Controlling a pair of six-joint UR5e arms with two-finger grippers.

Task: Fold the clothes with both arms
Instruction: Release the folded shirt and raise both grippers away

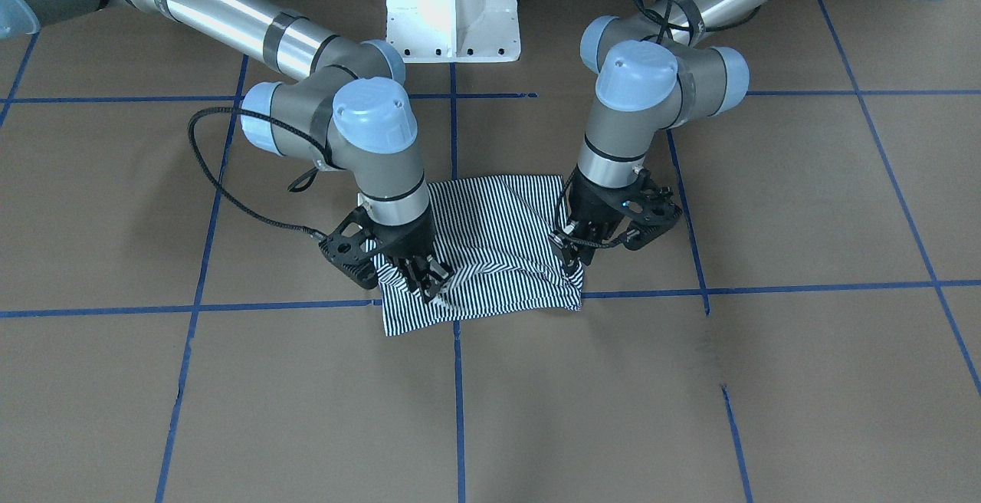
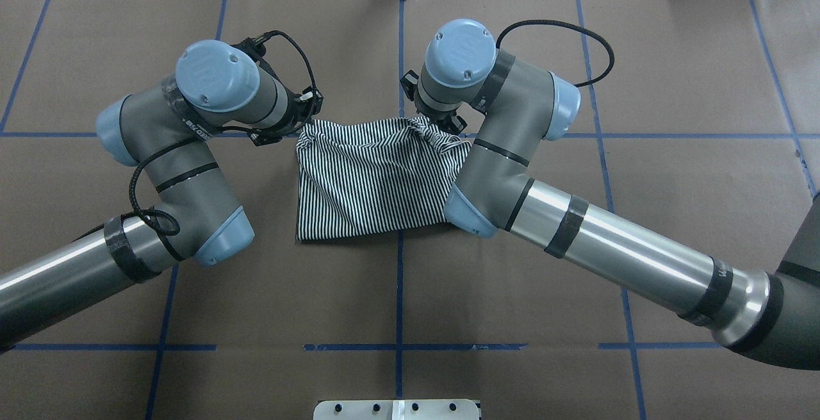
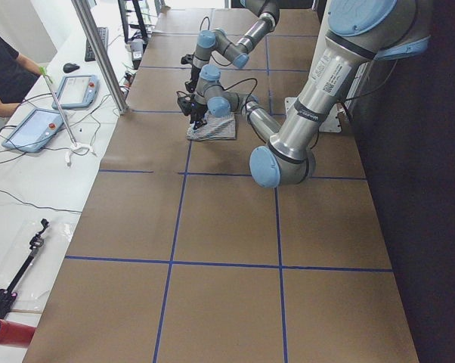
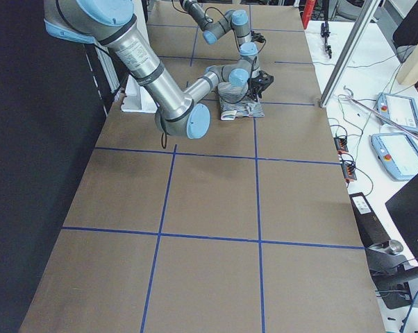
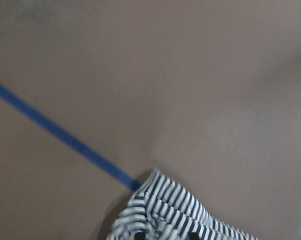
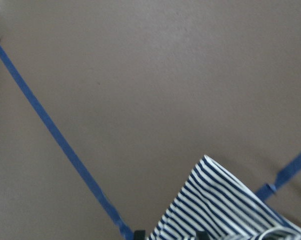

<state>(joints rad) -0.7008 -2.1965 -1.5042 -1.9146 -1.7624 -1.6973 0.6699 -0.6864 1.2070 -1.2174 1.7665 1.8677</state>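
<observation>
In the front-facing view you have the navy-and-white striped polo shirt (image 1: 490,242) folded into a rough rectangle at the middle of the brown paper-covered table (image 1: 766,380). It lies across a blue tape line (image 1: 458,388), a little in front of the white pedestal base (image 1: 452,12). The black left gripper (image 1: 571,261), on this view's right, has its fingers opening at the shirt's edge near the corner farthest from the robot. The black right gripper (image 1: 426,286) is opening over the crumpled cloth at the opposite end of that edge.

From overhead, the shirt (image 2: 375,183) sits between the grey left arm (image 2: 186,164) and the grey right arm (image 2: 512,177). Both wrists hang over its far edge, which puckers at each end. The fingers are mostly hidden there.

From the table's left end you see the shirt (image 3: 212,130) small and far off under both wrists. A person in a dark top (image 3: 4,72) is at the white bench.

The right-end view shows the shirt (image 4: 238,107) far up the table under the wrists, too small to read the fingers.

The left wrist camera is blurred. Striped cloth (image 5: 175,215) bunches up at the bottom edge, touching a blue line.

On the right wrist camera, striped cloth (image 6: 215,210) rises between dark fingertips (image 6: 139,233) that barely show.
</observation>
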